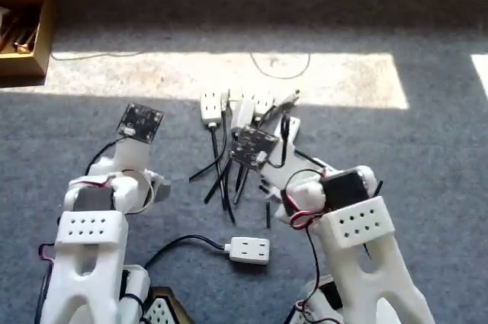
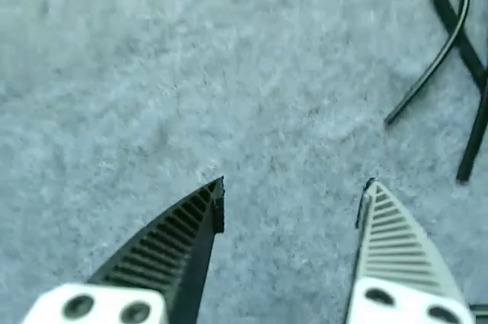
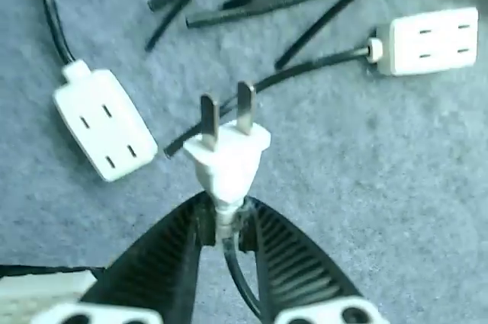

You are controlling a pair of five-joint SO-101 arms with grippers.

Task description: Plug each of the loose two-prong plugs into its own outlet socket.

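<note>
Our right pincer (image 3: 225, 221) clamps the white plug (image 3: 226, 158) by its base; an outlet socket (image 1: 248, 250) lies at six o'clock from the black cords (image 1: 223, 175). Our left pincer (image 2: 293, 194) gapes wide over carpet (image 2: 152, 72).

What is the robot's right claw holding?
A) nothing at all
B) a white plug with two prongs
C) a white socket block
B: the right gripper is shut on the neck of the white two-prong plug, whose prongs point away from the fingers.
</note>
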